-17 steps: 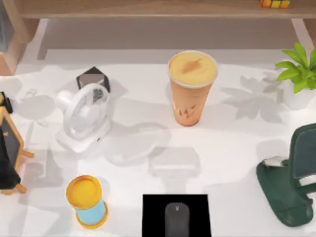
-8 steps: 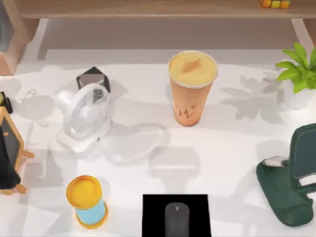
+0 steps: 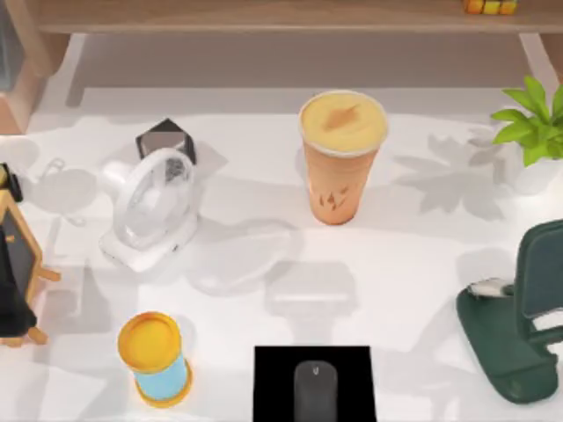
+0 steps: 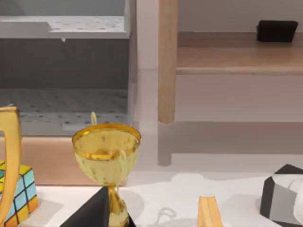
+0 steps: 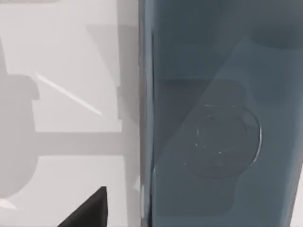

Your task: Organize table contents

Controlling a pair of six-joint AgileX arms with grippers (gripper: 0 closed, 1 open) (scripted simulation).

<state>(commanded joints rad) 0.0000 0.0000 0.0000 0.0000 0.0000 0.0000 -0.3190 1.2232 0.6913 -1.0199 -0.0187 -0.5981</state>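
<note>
The tall orange drink cup (image 3: 341, 158) with a yellowish top stands upright at the back middle of the white table (image 3: 413, 264). At the front edge, the small dark grey mouse (image 3: 315, 389) lies on a black mat (image 3: 273, 382). A flat grey-blue slab (image 5: 218, 118) with a round mark on it stands very close in the right wrist view, next to bare white tabletop. A dark part of my right gripper (image 5: 87, 210) shows at the edge of that view. The left wrist view has a dark part of my left gripper (image 4: 94, 213) in front of a gold trophy (image 4: 106, 153).
A white desk fan (image 3: 149, 207) and a dark cube (image 3: 165, 141) stand at the left. The yellow-lidded blue jar (image 3: 154, 356) is front left, near a small easel (image 3: 18, 272). A dark green stand (image 3: 515, 334) and a plant (image 3: 532, 123) are at the right. A wooden shelf (image 3: 264, 16) runs along the back.
</note>
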